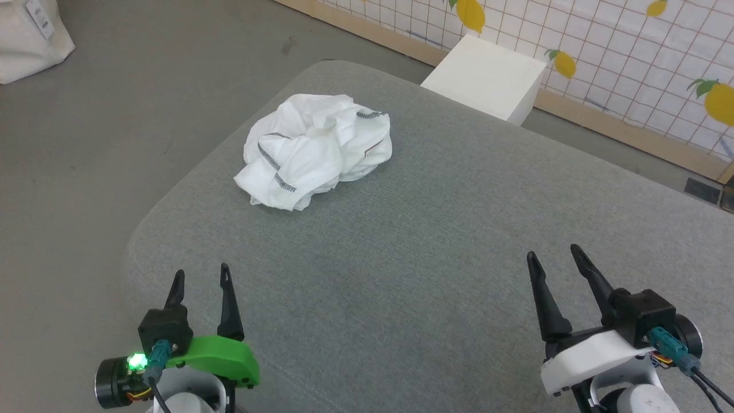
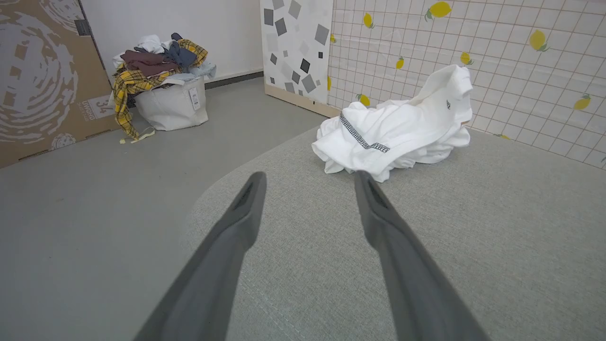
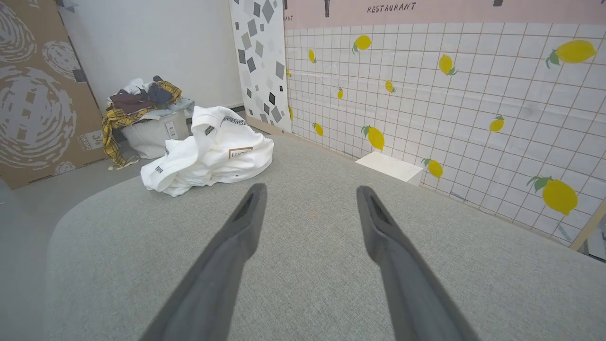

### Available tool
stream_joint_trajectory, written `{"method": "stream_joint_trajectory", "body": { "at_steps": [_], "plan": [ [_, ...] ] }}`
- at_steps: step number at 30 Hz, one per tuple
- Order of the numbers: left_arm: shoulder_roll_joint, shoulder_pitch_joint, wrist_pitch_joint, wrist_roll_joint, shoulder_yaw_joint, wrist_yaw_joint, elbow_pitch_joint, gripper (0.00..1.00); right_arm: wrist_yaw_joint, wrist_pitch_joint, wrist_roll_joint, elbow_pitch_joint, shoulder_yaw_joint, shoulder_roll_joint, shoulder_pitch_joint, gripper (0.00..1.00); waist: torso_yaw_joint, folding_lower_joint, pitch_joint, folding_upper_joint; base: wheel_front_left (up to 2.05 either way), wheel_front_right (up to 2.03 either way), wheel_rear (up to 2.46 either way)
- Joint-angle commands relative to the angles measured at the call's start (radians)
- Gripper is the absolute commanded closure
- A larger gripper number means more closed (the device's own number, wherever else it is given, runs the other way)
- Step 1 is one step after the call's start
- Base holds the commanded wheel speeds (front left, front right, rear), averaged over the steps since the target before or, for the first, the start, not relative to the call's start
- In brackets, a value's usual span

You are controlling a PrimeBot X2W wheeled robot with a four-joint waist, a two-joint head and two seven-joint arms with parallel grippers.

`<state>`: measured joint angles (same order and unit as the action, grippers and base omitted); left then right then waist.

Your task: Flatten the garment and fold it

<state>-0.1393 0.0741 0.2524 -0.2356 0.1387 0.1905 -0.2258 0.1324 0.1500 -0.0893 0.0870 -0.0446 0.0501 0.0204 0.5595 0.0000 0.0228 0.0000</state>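
The garment (image 1: 318, 150) is a white shirt with grey zigzag seams, lying crumpled in a heap on the far left part of the grey padded surface (image 1: 424, 241). It also appears as a bunched pile (image 2: 397, 125) in the left wrist view and, with its brown-outlined label facing out, as a pile (image 3: 208, 151) in the right wrist view. My left gripper (image 1: 200, 278) is open near the front left edge, well short of the shirt. At the front right my right gripper (image 1: 553, 258) stands open, also far from it. Both hold nothing.
A rigid white box (image 1: 487, 77) stands on the floor beyond the surface's far edge, against the lemon-patterned tiled wall (image 1: 631, 51). A white laundry bag (image 2: 170, 102) heaped with clothes sits on the floor far left, by a cardboard panel (image 2: 38, 80). The surface's rounded left edge drops to grey floor.
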Motion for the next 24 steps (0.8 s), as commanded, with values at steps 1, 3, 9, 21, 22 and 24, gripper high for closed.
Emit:
{"method": "stream_joint_trajectory", "body": {
  "at_steps": [1, 3, 9, 21, 22, 24],
  "plan": [
    [-0.004, 0.017, 0.007, -0.009, -0.001, 0.007, -0.003, 0.00, -0.002, 0.004, -0.003, -0.006, 0.002, 0.000, 0.016, 0.00, 0.002, 0.0000, 0.005, 0.0000, 0.00, 0.00, 0.00],
    [-0.002, 0.028, 0.007, -0.018, -0.002, -0.002, -0.005, 0.00, -0.002, 0.001, -0.002, -0.011, 0.004, 0.000, 0.019, 0.00, 0.004, 0.0000, 0.013, 0.0000, 0.00, 0.00, 0.00],
    [-0.033, 0.220, -0.043, -0.048, 0.000, -0.070, -0.035, 0.00, -0.002, -0.037, 0.032, -0.053, -0.005, 0.000, 0.060, 0.00, -0.033, 0.0000, 0.111, 0.0000, 0.00, 0.00, 0.00],
    [-0.178, 0.743, -0.305, -0.126, -0.012, -0.249, -0.264, 0.00, -0.002, -0.088, 0.097, -0.136, -0.041, 0.004, 0.205, 0.00, -0.251, 0.0000, 0.476, 0.0000, 0.00, 0.00, 0.00],
    [-0.192, 0.764, -0.328, -0.135, -0.017, -0.256, -0.278, 0.00, -0.002, -0.087, 0.098, -0.140, -0.044, 0.006, 0.216, 0.00, -0.268, 0.0000, 0.500, 0.0000, 0.00, 0.00, 0.00],
    [-0.218, 0.803, -0.382, -0.160, -0.031, -0.268, -0.306, 0.00, -0.002, -0.083, 0.098, -0.147, -0.046, 0.009, 0.241, 0.00, -0.303, 0.0000, 0.552, 0.0000, 0.00, 0.00, 0.00]
  ]
}}
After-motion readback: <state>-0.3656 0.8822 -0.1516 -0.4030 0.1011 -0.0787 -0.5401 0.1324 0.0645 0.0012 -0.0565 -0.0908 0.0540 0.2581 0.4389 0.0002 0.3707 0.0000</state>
